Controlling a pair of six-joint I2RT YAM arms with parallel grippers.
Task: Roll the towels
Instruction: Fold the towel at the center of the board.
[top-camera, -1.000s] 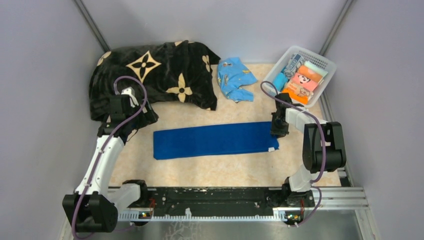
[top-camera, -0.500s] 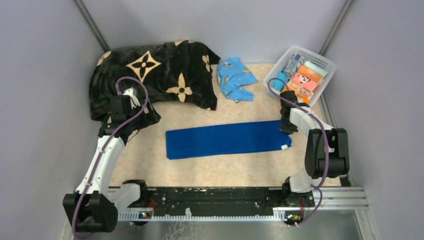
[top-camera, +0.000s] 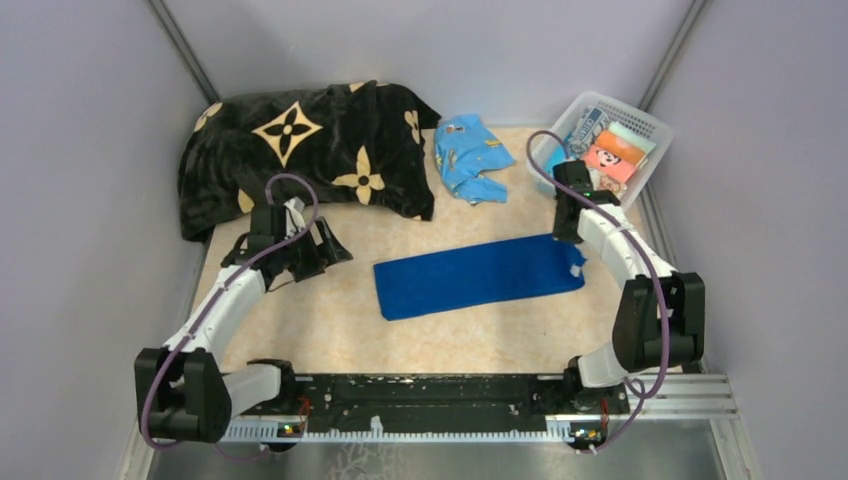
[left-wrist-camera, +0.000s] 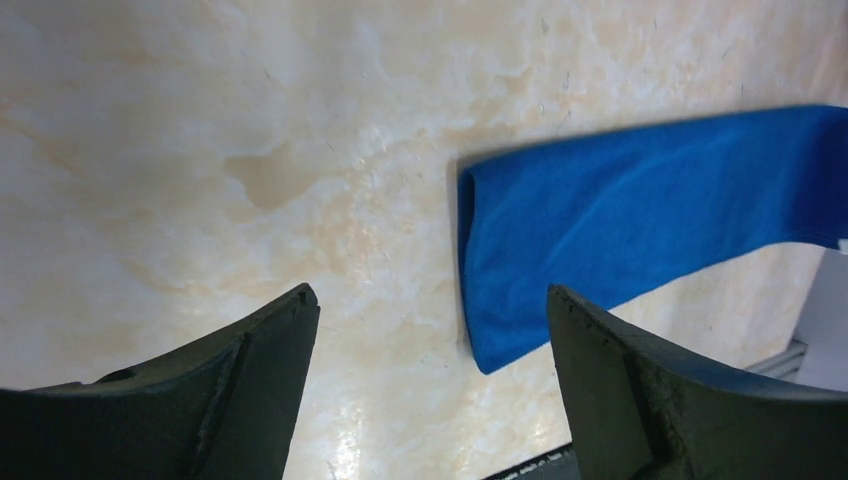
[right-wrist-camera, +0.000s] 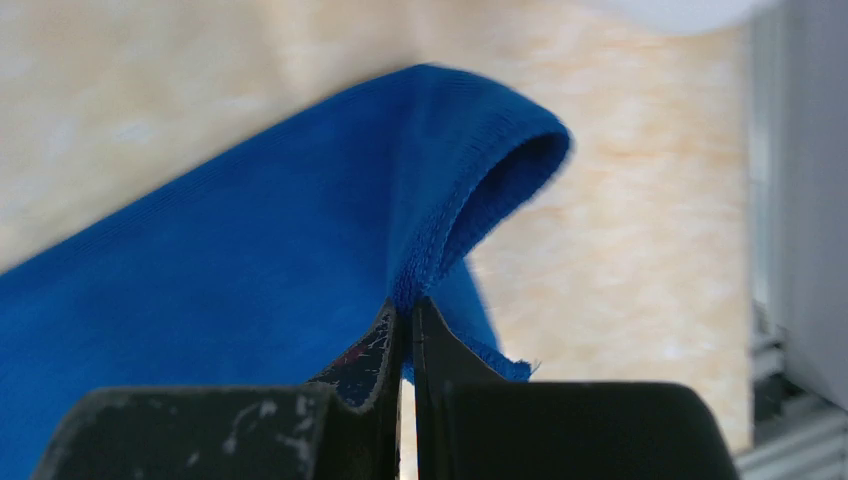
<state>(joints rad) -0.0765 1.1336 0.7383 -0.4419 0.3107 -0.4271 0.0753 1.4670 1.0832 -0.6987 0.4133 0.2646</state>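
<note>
From above, the right hand (top-camera: 568, 238) hides its own fingertips and the far corner of the royal-blue towel (top-camera: 478, 278). What lies in the basket (top-camera: 635, 110) is too small to name. Close up, the surface (right-wrist-camera: 620, 250) behind the pinched fold is blurred.

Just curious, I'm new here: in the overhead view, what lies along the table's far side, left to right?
black flowered blanket → turquoise towel → white basket

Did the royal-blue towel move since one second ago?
Yes. The royal-blue towel slid right, toward the white basket and away from the black blanket.
</note>
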